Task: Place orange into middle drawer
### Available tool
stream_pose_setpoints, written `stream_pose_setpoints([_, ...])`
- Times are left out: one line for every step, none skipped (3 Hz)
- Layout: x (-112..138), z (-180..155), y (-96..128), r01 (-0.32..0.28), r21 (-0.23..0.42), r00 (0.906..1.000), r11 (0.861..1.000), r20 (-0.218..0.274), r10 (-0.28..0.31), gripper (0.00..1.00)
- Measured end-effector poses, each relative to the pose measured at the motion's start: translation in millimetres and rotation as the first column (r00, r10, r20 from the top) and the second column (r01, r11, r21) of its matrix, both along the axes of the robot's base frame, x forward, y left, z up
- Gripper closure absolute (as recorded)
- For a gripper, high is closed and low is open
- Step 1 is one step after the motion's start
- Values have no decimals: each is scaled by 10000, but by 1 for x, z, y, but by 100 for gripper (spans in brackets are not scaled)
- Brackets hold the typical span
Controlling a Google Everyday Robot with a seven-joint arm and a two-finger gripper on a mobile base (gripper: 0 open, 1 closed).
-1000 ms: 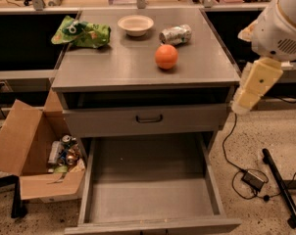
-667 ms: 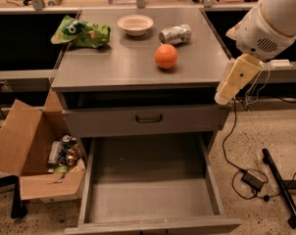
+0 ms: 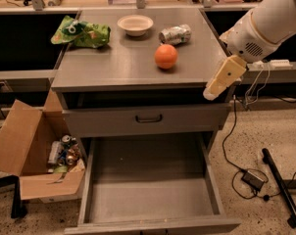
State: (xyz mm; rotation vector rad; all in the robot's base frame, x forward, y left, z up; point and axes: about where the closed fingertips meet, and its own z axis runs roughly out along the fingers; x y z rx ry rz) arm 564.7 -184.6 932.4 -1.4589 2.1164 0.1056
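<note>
The orange (image 3: 165,56) sits on the grey cabinet top (image 3: 104,65), right of centre and in front of the crushed can. The middle drawer (image 3: 153,180) is pulled out wide open below, and its flat grey tray is bare. My gripper (image 3: 214,89) hangs from the white arm at the cabinet's right front corner. It is higher than the top's edge and to the right of the orange, apart from it. It holds nothing that I can see.
A cream bowl (image 3: 135,24), a crushed silver can (image 3: 175,34) and a green bag (image 3: 81,32) lie on the top. The drawer front with a black handle (image 3: 148,118) is shut. A cardboard box of trash (image 3: 35,151) stands at the left. Cables and an adapter (image 3: 253,179) lie on the floor at the right.
The arm and gripper have moved left and a little down, closer to the cabinet's right front corner. The orange and drawer have not moved.
</note>
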Motion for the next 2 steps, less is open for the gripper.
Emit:
stream_pose_setpoints([18, -4, 1, -93, 411, 9995, 9991, 320, 80, 0])
stream_pose_setpoints([52, -13, 6, -485, 981, 9976, 9940, 538, 434, 0])
